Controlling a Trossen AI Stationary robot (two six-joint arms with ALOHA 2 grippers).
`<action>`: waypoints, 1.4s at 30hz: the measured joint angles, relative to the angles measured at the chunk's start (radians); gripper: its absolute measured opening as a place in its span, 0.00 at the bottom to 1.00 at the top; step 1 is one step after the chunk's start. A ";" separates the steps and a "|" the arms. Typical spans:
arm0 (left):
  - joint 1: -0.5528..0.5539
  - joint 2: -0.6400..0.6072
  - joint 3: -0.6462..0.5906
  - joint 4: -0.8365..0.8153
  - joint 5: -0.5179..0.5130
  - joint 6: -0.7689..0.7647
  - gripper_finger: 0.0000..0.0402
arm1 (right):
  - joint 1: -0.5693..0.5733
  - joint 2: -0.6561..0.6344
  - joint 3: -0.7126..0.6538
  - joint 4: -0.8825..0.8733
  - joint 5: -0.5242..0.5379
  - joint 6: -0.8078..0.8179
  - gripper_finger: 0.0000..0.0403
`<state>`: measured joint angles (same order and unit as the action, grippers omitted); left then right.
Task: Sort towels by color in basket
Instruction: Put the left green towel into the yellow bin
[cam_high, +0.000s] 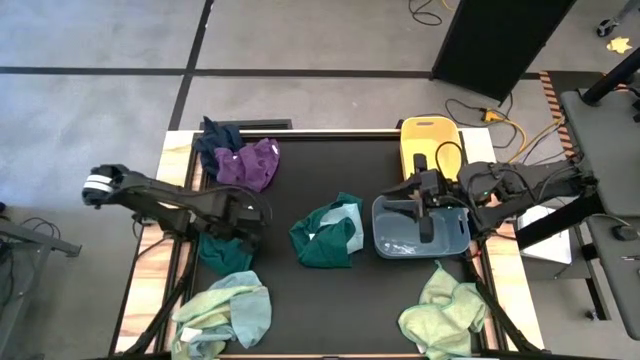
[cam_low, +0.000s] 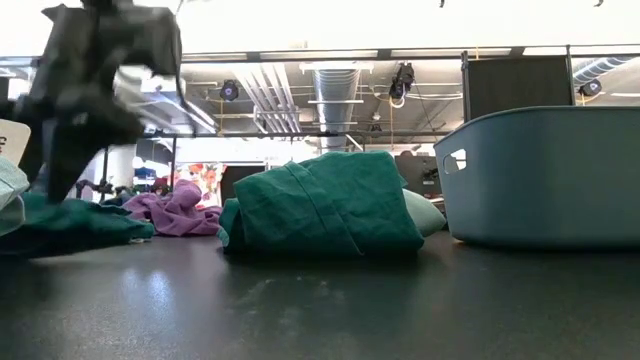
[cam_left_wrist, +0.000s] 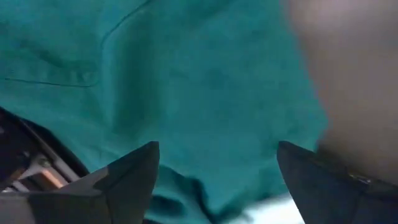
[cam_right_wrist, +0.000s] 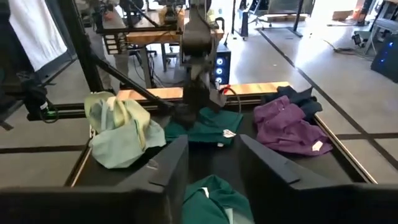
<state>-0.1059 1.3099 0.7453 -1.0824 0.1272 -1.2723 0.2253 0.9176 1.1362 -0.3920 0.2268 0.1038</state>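
High view first, working from your left: the left gripper (cam_high: 243, 222) hangs over the dark green towel (cam_high: 222, 250) at the table's left edge, with a navy towel (cam_high: 215, 135) and a purple towel (cam_high: 249, 164) lying together at the far left corner and a pile of light blue and pale yellow-green towels (cam_high: 225, 312) at the near left corner. Your left wrist view shows both fingers (cam_left_wrist: 127, 177) spread wide with green cloth filling the gap, yet nothing is pinched between them, so the jaws stand open and empty. You are, as I judge it, on the reach for this green towel, with the grasp not yet made. At the table's centre sits a second bundle of dark green towel (cam_high: 325, 240) with a light blue cloth (cam_high: 347, 217) tucked into it. Further right, the right gripper (cam_high: 427, 222) waits above the grey-blue basket (cam_high: 392, 243), its fingers (cam_right_wrist: 163, 171) parted and holding nothing; a yellow basket (cam_high: 423, 137) stands just behind, and a pale yellow-green towel (cam_high: 442, 310) lies at the near right corner. Next you need to bring the left fingers down into the cloth, close on a good fold, then lift clear before carrying it toward a basket.
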 joint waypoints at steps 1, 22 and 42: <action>0.000 0.020 -0.019 0.004 -0.007 -0.002 0.77 | 0.000 0.000 0.000 0.000 0.000 0.001 0.36; 0.034 0.059 0.098 0.319 -0.267 0.315 0.01 | -0.001 0.012 0.269 -0.093 0.209 -0.026 0.22; 0.488 0.642 0.618 0.812 -0.191 0.783 0.00 | -0.108 0.127 0.260 -0.403 0.294 0.243 0.16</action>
<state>0.3824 1.9521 1.3635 -0.2702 -0.0643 -0.4888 0.1173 1.0445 1.3964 -0.7945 0.5203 0.3468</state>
